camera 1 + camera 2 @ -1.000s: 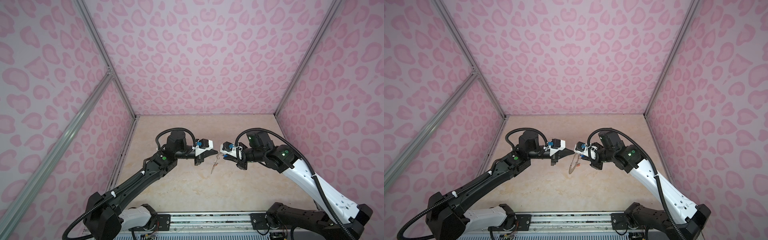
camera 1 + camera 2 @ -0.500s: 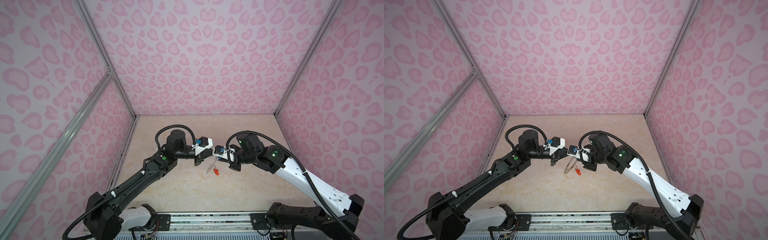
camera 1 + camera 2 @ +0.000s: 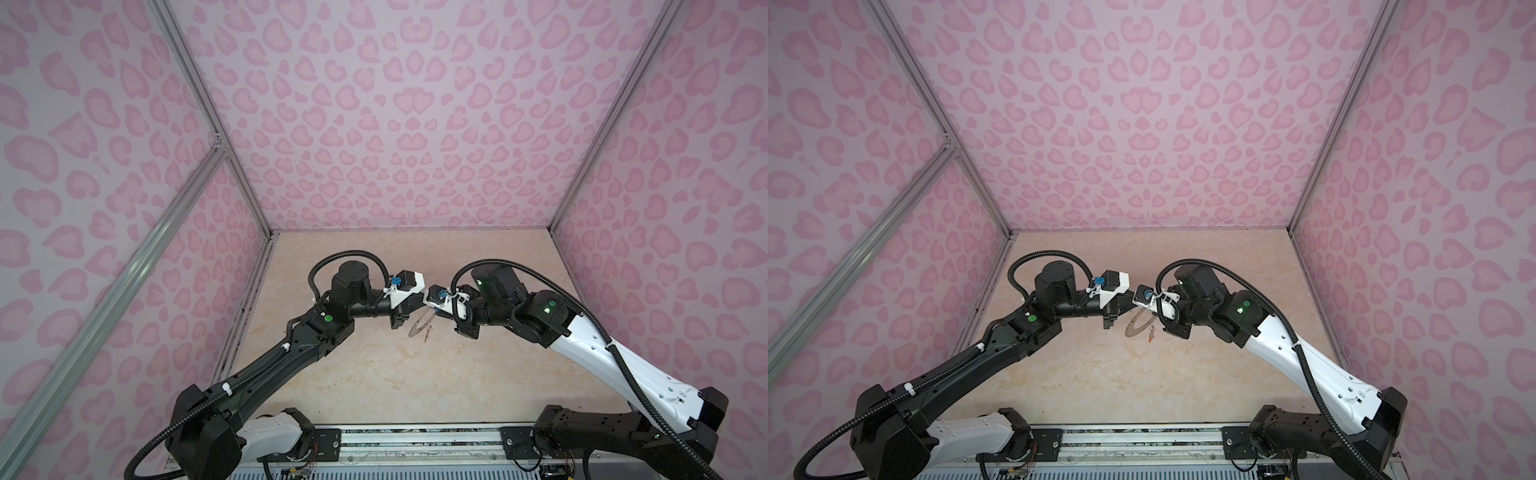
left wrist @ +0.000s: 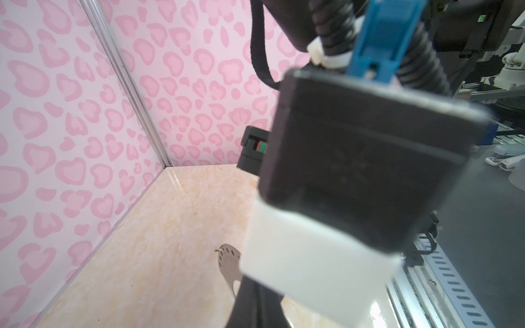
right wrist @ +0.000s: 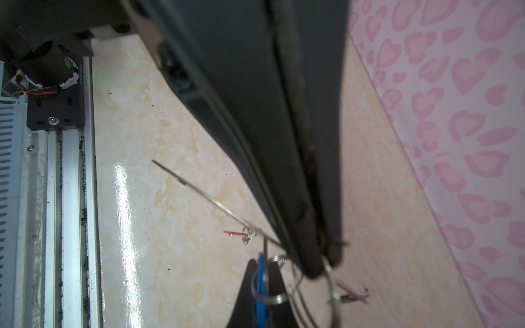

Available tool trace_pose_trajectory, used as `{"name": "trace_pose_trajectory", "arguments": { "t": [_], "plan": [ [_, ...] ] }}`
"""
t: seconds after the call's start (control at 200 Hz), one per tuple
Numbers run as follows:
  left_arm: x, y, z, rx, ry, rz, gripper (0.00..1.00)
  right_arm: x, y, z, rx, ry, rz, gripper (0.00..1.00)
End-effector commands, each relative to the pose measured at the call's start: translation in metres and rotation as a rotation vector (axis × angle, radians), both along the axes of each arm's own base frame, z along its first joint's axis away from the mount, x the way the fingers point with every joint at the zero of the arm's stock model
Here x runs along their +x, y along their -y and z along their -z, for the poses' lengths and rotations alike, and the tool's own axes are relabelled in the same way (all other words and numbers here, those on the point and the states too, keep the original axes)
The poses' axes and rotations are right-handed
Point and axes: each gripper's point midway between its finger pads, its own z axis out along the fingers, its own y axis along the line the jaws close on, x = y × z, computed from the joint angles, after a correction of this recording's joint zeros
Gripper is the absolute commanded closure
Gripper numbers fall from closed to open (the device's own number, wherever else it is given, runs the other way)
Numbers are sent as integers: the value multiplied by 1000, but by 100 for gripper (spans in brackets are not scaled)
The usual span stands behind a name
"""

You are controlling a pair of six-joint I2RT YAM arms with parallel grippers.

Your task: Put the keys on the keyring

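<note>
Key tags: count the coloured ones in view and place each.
2. The red tag hangs off the ring; the blue tag sits at the right end effector. Others may be hidden.

Both top views are bright and evenly lit with only faint, soft shadows, and their wall rails [image 3: 204,108] splay outward toward the corners in wide-angle stretch. In the right wrist view a white streak of glare runs along the glossy tabletop [image 5: 122,198] and the near right tool [image 5: 318,261] is a dark blur; the left wrist view's close camera housing [image 4: 355,184] is equally unfocused.
</note>
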Motion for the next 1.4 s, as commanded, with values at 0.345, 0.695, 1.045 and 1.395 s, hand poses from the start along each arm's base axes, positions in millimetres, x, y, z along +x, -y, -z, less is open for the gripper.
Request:
{"name": "trace_pose_trajectory", "arguments": {
  "t": [0.345, 0.695, 1.045, 1.395],
  "plan": [
    [15, -8, -27, -102, 90, -123, 97, 20, 3, -1, 154, 2, 142, 100],
    [16, -7, -47, -215, 42, -130, 97, 27, 4, -23, 291, 88, 191, 100],
    [16, -5, -53, -273, 20, -132, 97, 29, -2, -29, 321, 97, 185, 100],
    [6, -1, -50, -302, 22, -62, 97, 28, -12, -33, 342, 91, 145, 100]
  ]
}}
